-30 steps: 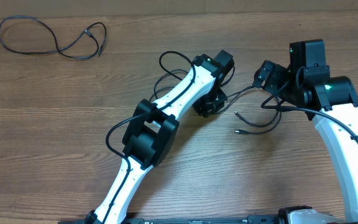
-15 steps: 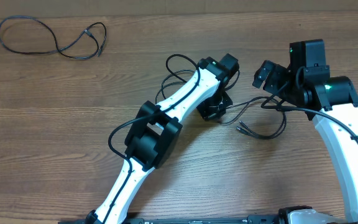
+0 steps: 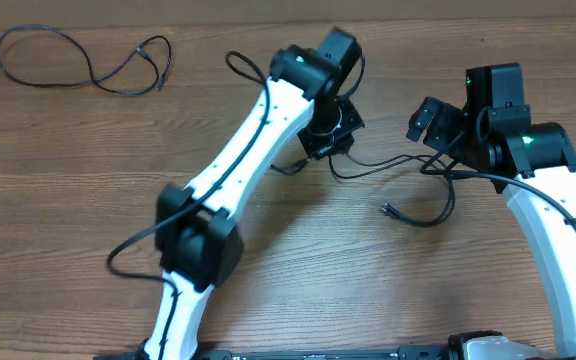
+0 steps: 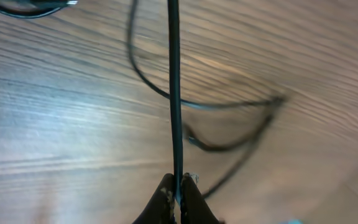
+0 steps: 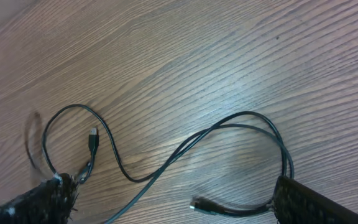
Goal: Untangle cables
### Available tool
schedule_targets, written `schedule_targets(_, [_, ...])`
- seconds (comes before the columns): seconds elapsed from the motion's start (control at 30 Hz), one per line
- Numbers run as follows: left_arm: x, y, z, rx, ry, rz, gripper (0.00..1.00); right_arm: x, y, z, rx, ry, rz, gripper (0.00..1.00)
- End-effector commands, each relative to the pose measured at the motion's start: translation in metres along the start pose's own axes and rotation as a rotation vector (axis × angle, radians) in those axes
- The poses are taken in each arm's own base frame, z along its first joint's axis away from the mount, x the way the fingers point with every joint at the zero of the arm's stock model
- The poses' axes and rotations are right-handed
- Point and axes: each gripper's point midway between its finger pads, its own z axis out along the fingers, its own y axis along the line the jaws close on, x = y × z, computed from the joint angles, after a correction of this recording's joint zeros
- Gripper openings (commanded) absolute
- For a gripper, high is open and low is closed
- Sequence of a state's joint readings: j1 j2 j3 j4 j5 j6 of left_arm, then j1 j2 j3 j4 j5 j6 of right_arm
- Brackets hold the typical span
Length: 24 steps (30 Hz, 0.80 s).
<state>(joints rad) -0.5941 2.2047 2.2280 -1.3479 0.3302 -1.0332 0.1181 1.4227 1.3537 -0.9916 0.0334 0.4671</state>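
Wooden table (image 3: 68,220): left gripper (image 4: 178,186) pinches one cable (image 4: 174,93), right gripper (image 5: 173,202) wide open.

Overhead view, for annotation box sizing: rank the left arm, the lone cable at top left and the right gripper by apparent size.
1. left arm
2. lone cable, by its loop's spread
3. right gripper
Arm and gripper sit nearer the camera, so true sizes may differ.

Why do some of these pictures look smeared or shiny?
Left wrist view: the cable pinched in the gripper is fairly sharp, the loops behind it smeared, probably from camera motion, and pale glare washes the table. Right wrist view: cables crisp, lower left corner blurred. Overhead view: even light, sharp except the left arm, soft at its elbow.
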Motion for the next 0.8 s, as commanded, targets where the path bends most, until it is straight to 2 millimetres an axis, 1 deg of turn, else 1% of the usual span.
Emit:
schedule_targets(0.0, [0.007, -0.010, -0.021, 0.048, -0.020, 0.059, 0.04, -0.002, -0.002, -0.001, 0.008, -0.010, -0.001, 1.00])
schedule_targets(0.13, [0.016, -0.016, -0.024, 0.092, 0.042, 0.064, 0.04, -0.002, -0.002, -0.001, 0.008, -0.010, -0.001, 1.00])
schedule_targets(0.2, [0.015, -0.017, -0.025, 0.105, 0.056, 0.057, 0.04, -0.002, -0.002, -0.001, 0.008, -0.010, -0.001, 1.00])
schedule_targets(0.27, [0.011, -0.014, -0.027, 0.105, 0.052, 0.047, 0.04, -0.002, -0.002, -0.001, 0.008, -0.010, -0.001, 1.00])
schedule_targets(0.4, [-0.009, -0.002, -0.026, 0.051, -0.030, 0.026, 0.04, -0.002, -0.002, -0.001, 0.008, -0.010, -0.001, 1.00])
schedule_targets(0.43, [-0.014, 0.003, -0.024, 0.025, -0.058, 0.024, 0.10, -0.002, -0.002, -0.001, 0.008, -0.010, -0.001, 1.00])
schedule_targets(0.47, [-0.016, 0.005, -0.021, 0.000, -0.075, 0.028, 0.20, -0.002, -0.002, -0.001, 0.008, -0.010, -0.001, 1.00])
schedule_targets(0.5, [-0.015, 0.007, -0.014, -0.025, -0.081, 0.034, 0.34, -0.002, -0.002, -0.001, 0.008, -0.010, -0.001, 1.00])
schedule_targets(0.53, [-0.013, 0.008, -0.009, -0.038, -0.083, 0.039, 0.40, -0.002, -0.002, -0.001, 0.008, -0.010, -0.001, 1.00])
schedule_targets(0.57, [-0.011, 0.010, 0.000, -0.063, -0.084, 0.048, 0.45, -0.002, -0.002, -0.001, 0.008, -0.010, -0.001, 1.00])
schedule_targets(0.6, [-0.007, 0.013, 0.013, -0.103, -0.092, 0.059, 0.53, -0.002, -0.002, -0.001, 0.008, -0.010, -0.001, 1.00])
schedule_targets(0.67, [-0.005, 0.021, 0.031, -0.168, -0.107, 0.036, 0.52, -0.002, -0.002, -0.001, 0.008, -0.010, -0.001, 1.00])
schedule_targets(0.77, [0.000, 0.027, 0.060, -0.228, -0.094, -0.002, 0.53, -0.002, -0.002, -0.001, 0.008, -0.010, -0.001, 1.00])
